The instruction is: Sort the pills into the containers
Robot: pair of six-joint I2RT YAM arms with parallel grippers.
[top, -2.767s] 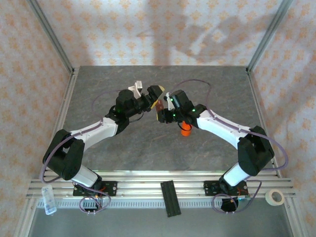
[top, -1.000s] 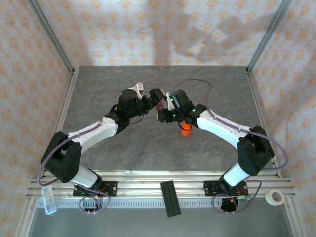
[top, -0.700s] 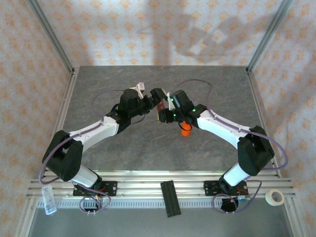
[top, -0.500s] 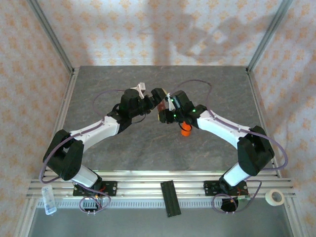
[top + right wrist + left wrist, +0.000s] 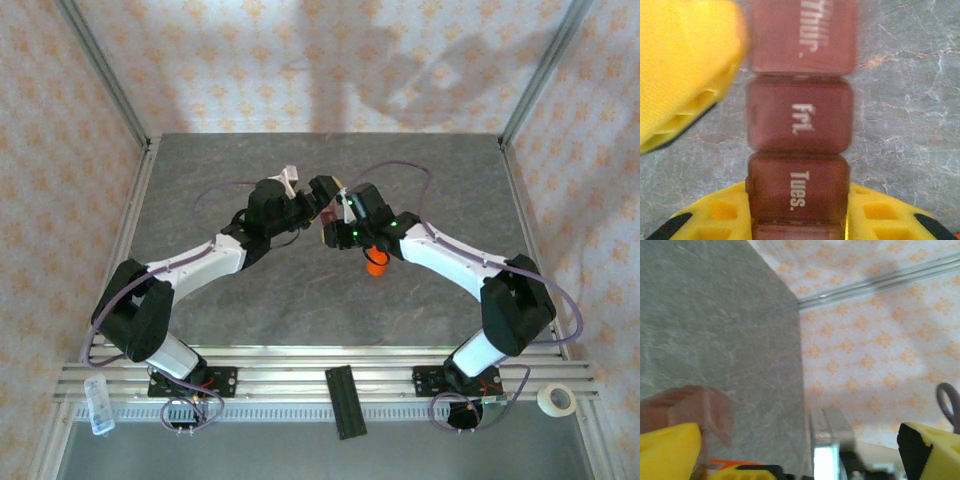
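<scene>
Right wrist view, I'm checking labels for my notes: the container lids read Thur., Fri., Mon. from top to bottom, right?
No. The right wrist view shows the containers reading Thur., Fri., Tues. from top to bottom: Tues., not Mon.

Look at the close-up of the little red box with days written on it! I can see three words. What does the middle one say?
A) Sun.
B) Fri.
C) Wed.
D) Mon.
B: on the pill box in the right wrist view, the middle word reads Fri., with Thur. above it and Tues. below it.
</scene>
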